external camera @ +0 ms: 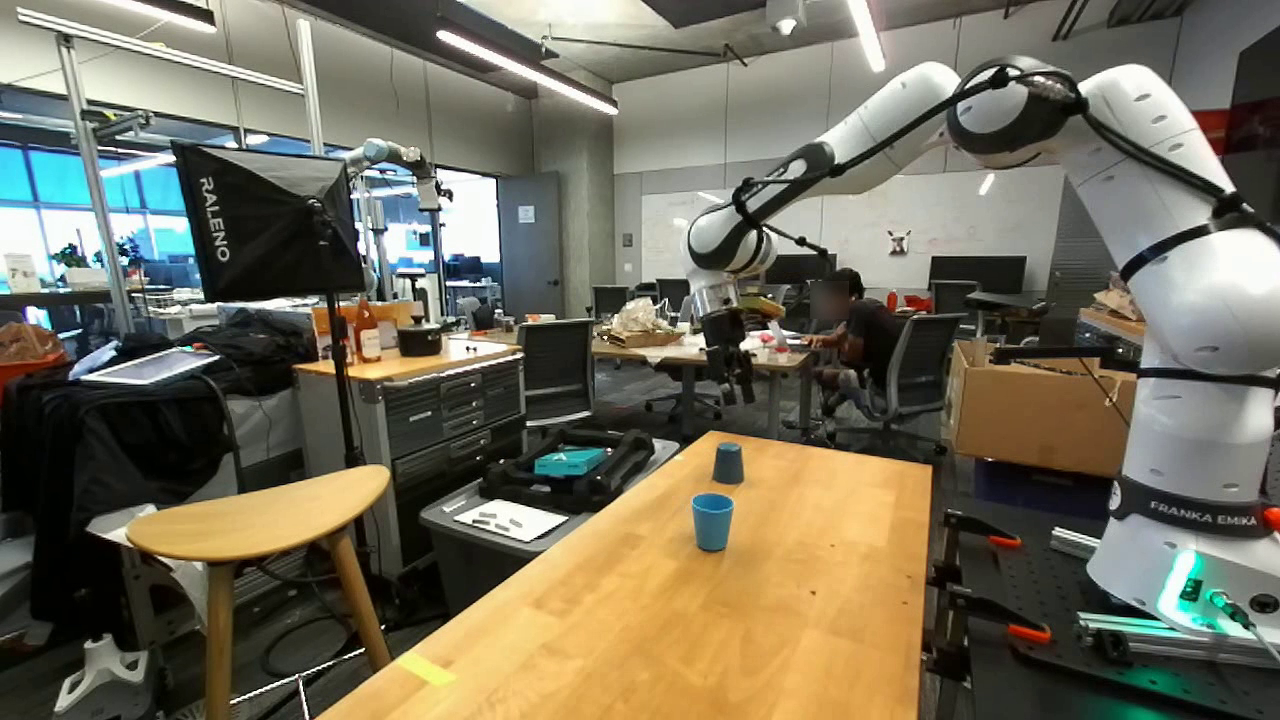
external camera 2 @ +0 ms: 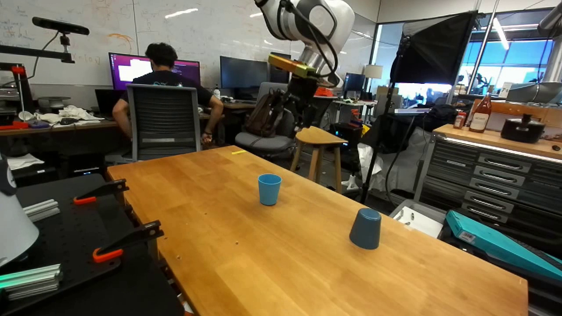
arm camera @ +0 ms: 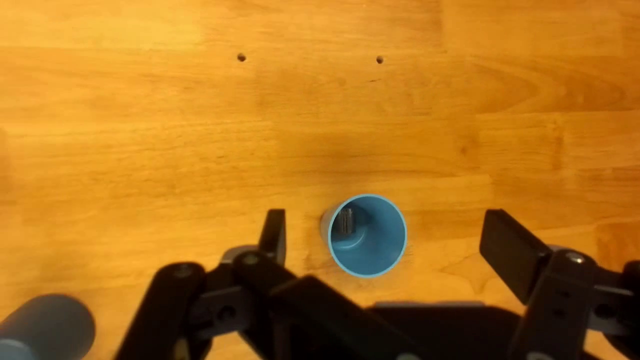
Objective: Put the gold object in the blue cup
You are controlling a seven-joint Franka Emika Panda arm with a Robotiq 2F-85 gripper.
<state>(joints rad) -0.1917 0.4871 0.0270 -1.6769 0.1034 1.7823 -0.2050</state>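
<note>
The blue cup (arm camera: 390, 240) stands upright on the wooden table, and it shows in both exterior views (external camera: 712, 522) (external camera 2: 269, 189). A small ridged, dark metallic-looking item (arm camera: 345, 221) lies inside it, low against the wall. Its colour is too dark to tell whether it is the gold object. No gold object shows elsewhere on the table. My gripper (arm camera: 382, 217) is open, with nothing between its fingers. In the wrist view the cup lies below, between the two fingers and nearer the left one. Both exterior views (external camera: 738, 390) (external camera 2: 290, 119) show the gripper well above the table, apart from the cup.
A darker blue cup (external camera 2: 365, 228) stands upside down on the table; it also shows in an exterior view (external camera: 728, 463) and at the wrist view's lower left (arm camera: 55, 325). Orange-tipped clamps (external camera 2: 107, 254) sit along the robot-side table edge. A wooden stool (external camera: 260, 510) stands beside the table (external camera: 780, 620).
</note>
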